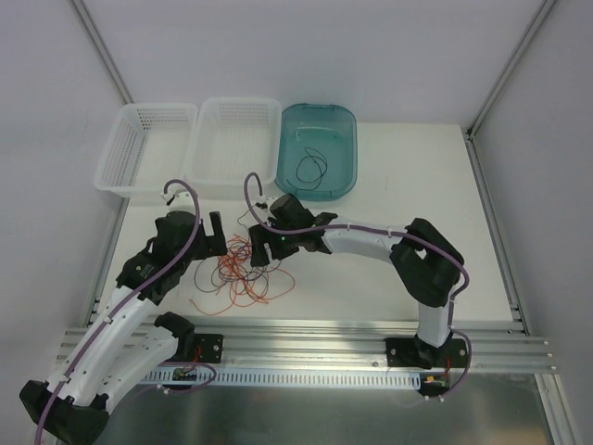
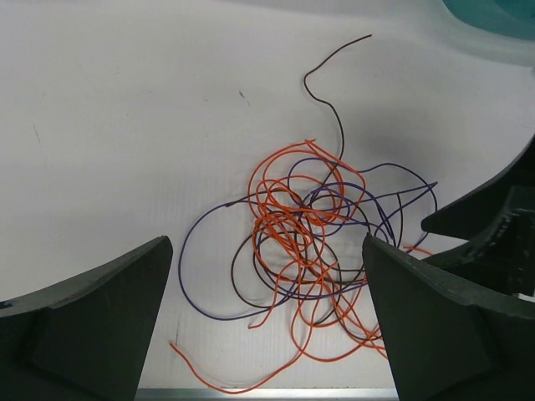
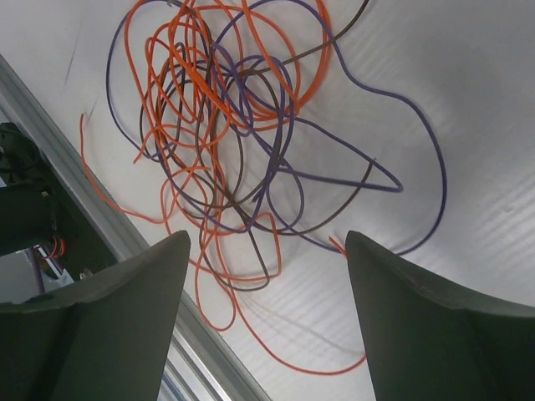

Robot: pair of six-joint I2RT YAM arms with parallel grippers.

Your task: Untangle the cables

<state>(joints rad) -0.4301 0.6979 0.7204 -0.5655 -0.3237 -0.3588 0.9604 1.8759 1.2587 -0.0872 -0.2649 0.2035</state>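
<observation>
Top external view: just beyond the aluminium rail point(image 1: 306, 348), the cables point(image 1: 243, 269) lie as one loose clump on the white table. Both arms lean over it.

The left gripper point(image 2: 267, 242) hangs above the clump on its left. Its fingers are spread wide and hold nothing. The right gripper point(image 3: 267, 238) hovers over the far right of the clump. Its fingers are also well apart, with only wire and table between them.

My judgement is that the step in hand is choosing a strand to draw out.
- **Where to grip:** take a free end rather than the knotted middle.
- **Which strand:** the orange tail point(image 2: 219, 378) trailing along the rail side crosses little else, so it looks the easiest pick.
- **How to pull:** pinch low, close to the table, and pull slowly outward while the other gripper pins the clump. Otherwise I would expect the whole bundle to drag along.
- **What to watch:** the wires are thin and springy and may slip from the pads.

The clump is nearly round and has no strong axis of its own. Its loose ends stretch it slantwise: the orange tail points toward the rail and leftward, and a dark strand point(image 2: 334, 58) points away from the rail.

Well beyond the rail stands a teal tub point(image 1: 353, 148) with one dark wire point(image 1: 311, 169) curled inside. Two white baskets point(image 1: 139, 185) sit just beside it on its left.
</observation>
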